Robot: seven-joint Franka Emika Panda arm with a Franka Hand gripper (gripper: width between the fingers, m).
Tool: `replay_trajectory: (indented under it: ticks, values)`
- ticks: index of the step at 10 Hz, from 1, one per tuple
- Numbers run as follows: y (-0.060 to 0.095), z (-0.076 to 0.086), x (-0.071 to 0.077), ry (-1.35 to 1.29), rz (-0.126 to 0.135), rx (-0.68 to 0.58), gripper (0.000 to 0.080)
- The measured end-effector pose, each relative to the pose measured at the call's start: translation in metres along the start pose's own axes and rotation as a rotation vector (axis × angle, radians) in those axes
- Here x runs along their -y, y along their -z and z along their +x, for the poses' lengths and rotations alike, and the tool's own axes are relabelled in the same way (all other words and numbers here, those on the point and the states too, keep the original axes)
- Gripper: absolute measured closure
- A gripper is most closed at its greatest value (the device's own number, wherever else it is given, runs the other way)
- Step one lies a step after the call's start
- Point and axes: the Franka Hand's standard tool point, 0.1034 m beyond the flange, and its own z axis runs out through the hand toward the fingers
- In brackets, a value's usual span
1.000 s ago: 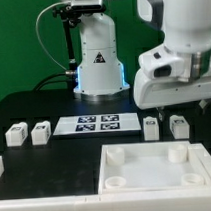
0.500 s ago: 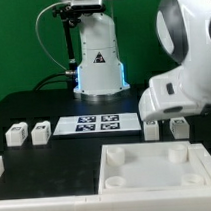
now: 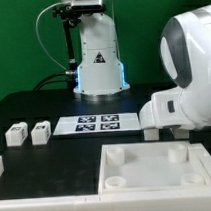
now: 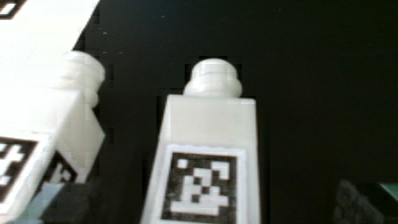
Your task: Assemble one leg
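beside: second white plastic block (image 4: 68, 100) | leg: small white plastic oblong block with coded tag (image 4: 208, 130), flat on black table (image 4: 311, 60), long axis square to closing line | gripper (image 4: 214, 205): spread wide astride it, empty

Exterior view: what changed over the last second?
The arm came down over the two legs on the exterior view's right, now mostly hidden beneath it. Nothing was gripped or released. The two legs on the exterior view's left, the marker board and the tray stayed put.
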Motion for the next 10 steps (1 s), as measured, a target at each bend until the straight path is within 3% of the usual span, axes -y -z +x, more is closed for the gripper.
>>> replay_trajectory:
  ticks: [2,3,4,5,6,10]
  values:
    - [0.0003,0.0001,-0.0005,0.000,0.001,0.000,0.0151]
    - [0.0003,0.0001,-0.0004,0.000,0.001,0.000,0.0237]
    - [0.0003,0.0001,-0.0004,0.000,0.001,0.000,0.0374]
    - [0.0003,0.0001,-0.0004,0.000,0.000,0.000,0.0374]
    - [0.0003,0.0001,-0.0003,0.000,0.000,0.000,0.0510]
    - [0.0003,0.0001,-0.0004,0.000,0.000,0.000,0.0509]
